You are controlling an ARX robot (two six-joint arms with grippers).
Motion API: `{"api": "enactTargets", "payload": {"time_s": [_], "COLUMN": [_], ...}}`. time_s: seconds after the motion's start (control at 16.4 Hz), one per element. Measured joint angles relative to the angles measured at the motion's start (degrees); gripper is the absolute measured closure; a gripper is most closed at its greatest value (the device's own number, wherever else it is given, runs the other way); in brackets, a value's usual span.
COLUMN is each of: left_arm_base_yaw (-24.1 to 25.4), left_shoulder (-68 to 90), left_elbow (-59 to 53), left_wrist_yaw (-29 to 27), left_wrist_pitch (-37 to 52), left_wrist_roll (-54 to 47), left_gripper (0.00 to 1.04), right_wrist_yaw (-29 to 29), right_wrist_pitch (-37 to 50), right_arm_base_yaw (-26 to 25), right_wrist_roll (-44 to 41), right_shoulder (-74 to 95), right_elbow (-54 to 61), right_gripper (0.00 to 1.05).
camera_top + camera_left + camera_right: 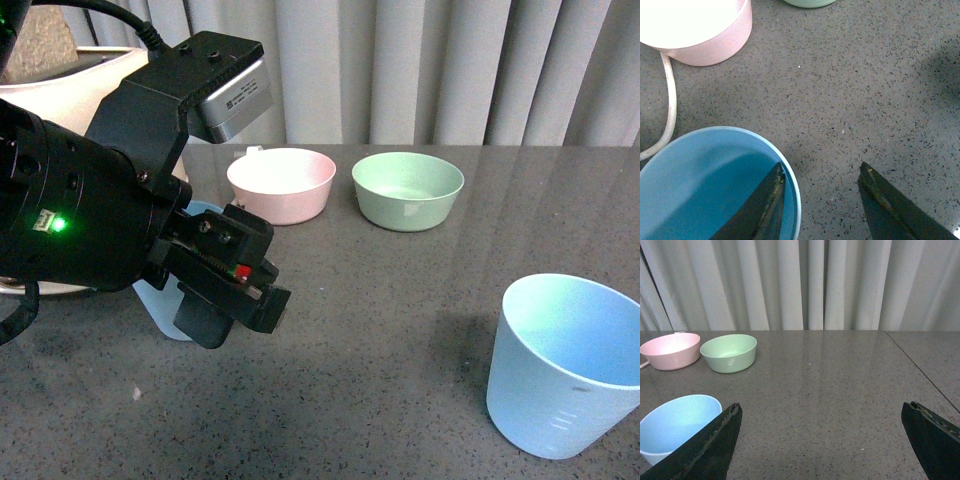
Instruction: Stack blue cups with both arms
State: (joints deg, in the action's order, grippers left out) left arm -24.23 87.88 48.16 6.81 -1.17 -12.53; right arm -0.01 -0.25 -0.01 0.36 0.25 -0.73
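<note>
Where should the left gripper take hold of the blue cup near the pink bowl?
By its rim wall, from above: the blue cup stands upright, open-mouthed and handleless, so one finger goes inside, one outside, as the left gripper now straddles it.

Right blue cup and left blue cup stand upright, apart.

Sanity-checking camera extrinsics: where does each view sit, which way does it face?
Front: on the body, facing forward over the grey table to the curtain; the left arm fills its left side.
Left wrist: on the left arm, looking down on one blue cup; the open left gripper straddles its rim.
Right wrist: on the right wrist, looking level across the table to the curtain; the open right gripper shows, the other blue cup beside one finger.
Shared: front and right wrist show pink bowl, green bowl, that other cup.
</note>
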Motion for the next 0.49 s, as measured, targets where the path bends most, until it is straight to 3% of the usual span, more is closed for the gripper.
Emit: {"api": "enactTargets", "payload": {"time_s": [0.24,0.49], "left_arm_base_yaw": [-0.20,-0.44], "left_shoulder": [-0.35,-3.65], "left_elbow": [0.87,1.70], "left_wrist_yaw": [0.26,2.67], "left_wrist_pitch": [-0.96,-4.02], "left_wrist_roll": [-0.11,-0.66], "left_gripper": [1.02,1.03], "right_wrist_yaw": [0.02,0.00], "right_wrist_pitch": [0.00,0.00], "right_arm_base_yaw": [0.00,0.00], "right_wrist_roll": [0.00,0.00], "right_shoulder": [0.00,0.00], "right_elbow": [0.00,0.00], "right_gripper": [0.07,0.07]}}
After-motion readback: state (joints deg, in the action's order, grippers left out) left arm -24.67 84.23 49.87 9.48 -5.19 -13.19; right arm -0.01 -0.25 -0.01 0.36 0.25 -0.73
